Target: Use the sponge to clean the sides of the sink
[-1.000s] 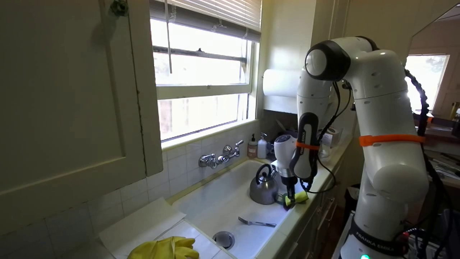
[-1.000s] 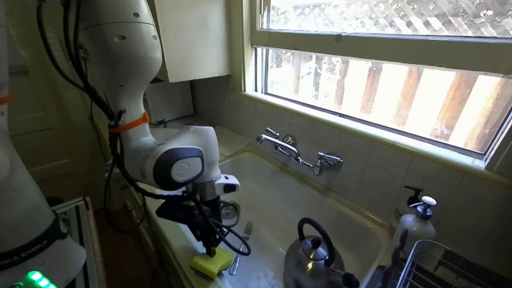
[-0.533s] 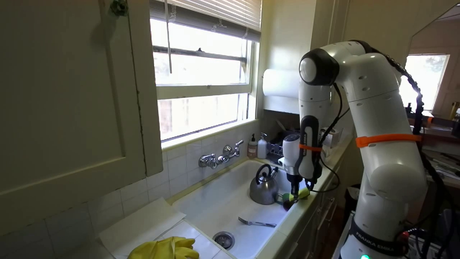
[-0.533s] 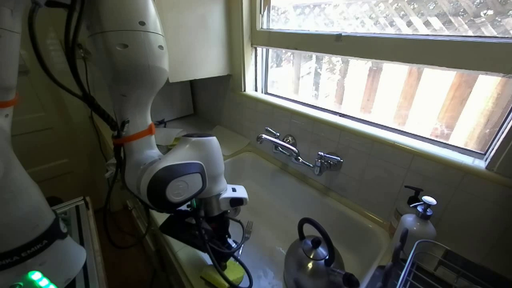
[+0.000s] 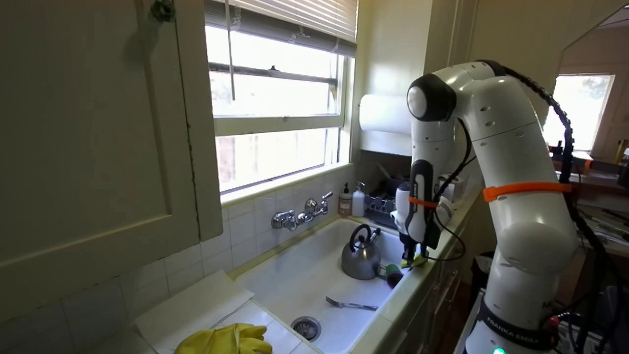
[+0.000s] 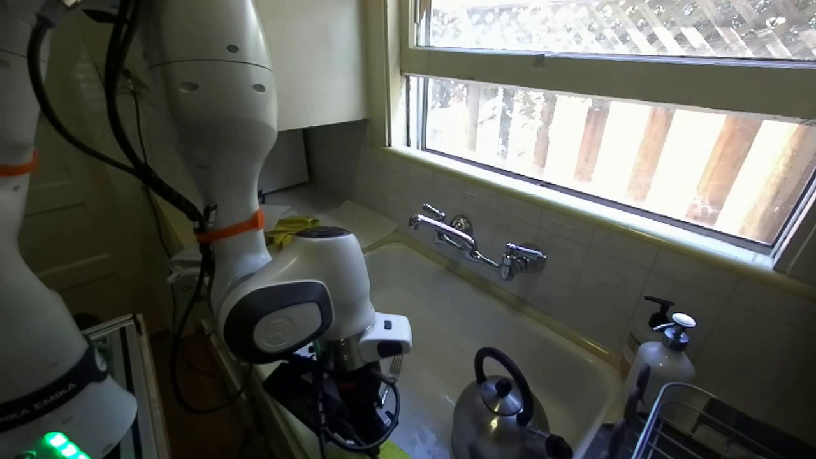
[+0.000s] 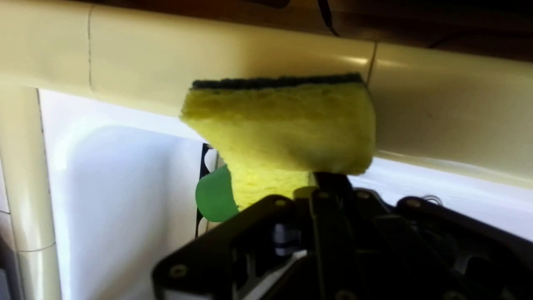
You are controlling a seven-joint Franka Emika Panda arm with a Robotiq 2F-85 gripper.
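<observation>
The sponge [image 7: 287,125] is yellow with a dark scrub layer; in the wrist view it is bent and sits over the inner edge of the sink's pale yellow front rim. My gripper [image 7: 329,179] is shut on it; the fingertips are partly hidden behind it. In an exterior view the gripper [image 5: 413,253] and sponge [image 5: 416,262] are at the front rim, right of the kettle. In an exterior view the gripper [image 6: 363,440] covers most of the sponge [image 6: 392,451]. The white sink [image 5: 295,280] also shows there [image 6: 446,306]. Whether the sponge presses the wall cannot be told.
A steel kettle [image 5: 361,260], a fork [image 5: 351,306] and a green and dark red object [image 5: 393,275] are in the sink. The faucet [image 5: 302,214] juts from the back wall. Soap bottles [image 5: 358,201] and a dish rack [image 6: 663,414] stand beyond the sink's end. Yellow gloves [image 5: 226,339] lie on the counter.
My gripper has moved with the sponge along the front rim, away from the drain and toward the dish rack end. The green and dark red object is now more exposed. The kettle and fork stay put.
</observation>
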